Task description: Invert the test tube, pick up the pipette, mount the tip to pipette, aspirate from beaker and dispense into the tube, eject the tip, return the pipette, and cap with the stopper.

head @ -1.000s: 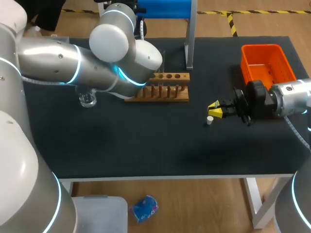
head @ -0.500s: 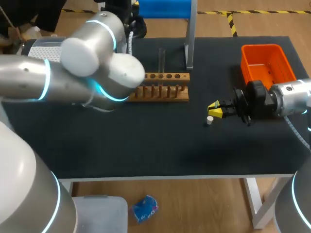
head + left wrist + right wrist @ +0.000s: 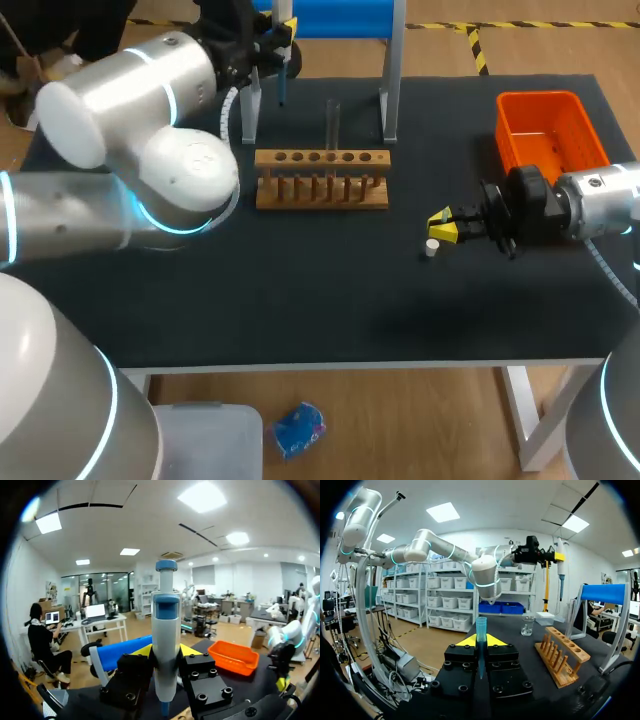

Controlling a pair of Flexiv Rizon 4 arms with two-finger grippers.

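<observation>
My left gripper [image 3: 283, 30] is raised over the table's far edge, shut on the white and blue pipette [image 3: 165, 630], whose shaft [image 3: 282, 88] hangs down beside the stand's leg. In the right wrist view the pipette [image 3: 561, 555] hangs high beyond the rack. A clear test tube [image 3: 332, 122] stands upright in the wooden rack [image 3: 322, 178]. My right gripper [image 3: 440, 226] is low over the mat right of the rack, shut on a blue pipette tip [image 3: 481, 629]. The white stopper [image 3: 432, 247] lies just below it. The beaker [image 3: 527, 626] shows only in the right wrist view.
An orange bin [image 3: 550, 130] sits at the far right of the black mat. A blue-topped stand [image 3: 390, 90] straddles the space behind the rack. My left arm's bulky elbow [image 3: 180, 180] hangs over the left part of the table.
My left arm has swung left and a little up with the pipette, uncovering the rack's left end and hiding the beaker. The right arm has kept still.
</observation>
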